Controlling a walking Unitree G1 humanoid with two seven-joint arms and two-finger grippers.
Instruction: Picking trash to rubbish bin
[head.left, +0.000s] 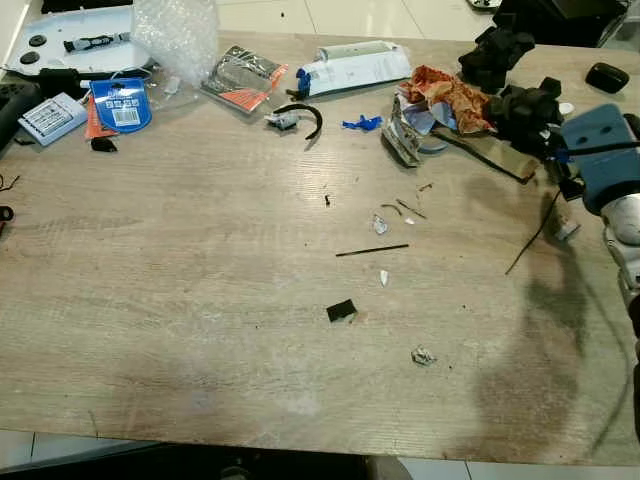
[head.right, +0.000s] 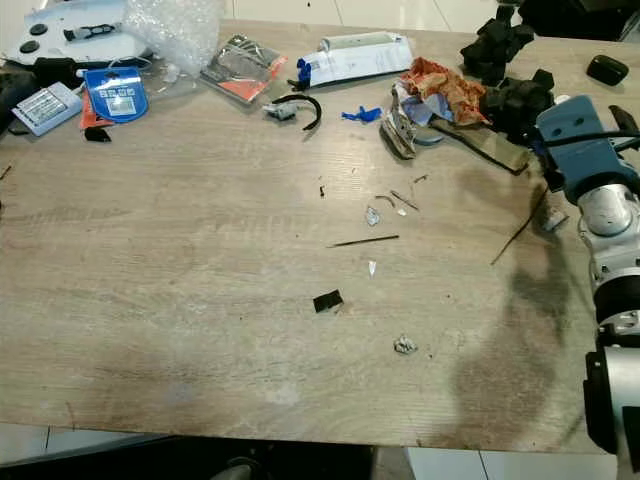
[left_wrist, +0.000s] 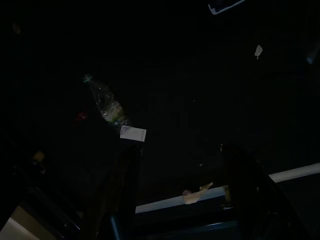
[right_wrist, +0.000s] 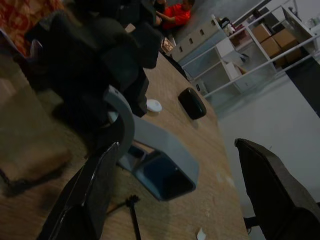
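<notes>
Right gripper (right_wrist: 170, 195): black fingers spread apart, empty, over the far right of the wooden table (head.left: 180, 300), near black foam blocks (head.left: 525, 105).
Left gripper (left_wrist: 180, 200): fingers parted, hanging in shade.
Trash: crumpled red-orange wrapper (head.left: 450, 95) beside the foam; small scraps (head.left: 341, 311) mid-table.

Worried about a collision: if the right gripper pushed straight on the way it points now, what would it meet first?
Probably the grey-blue hollow plastic part lying between the open right gripper's fingers; depth is uncertain.
</notes>
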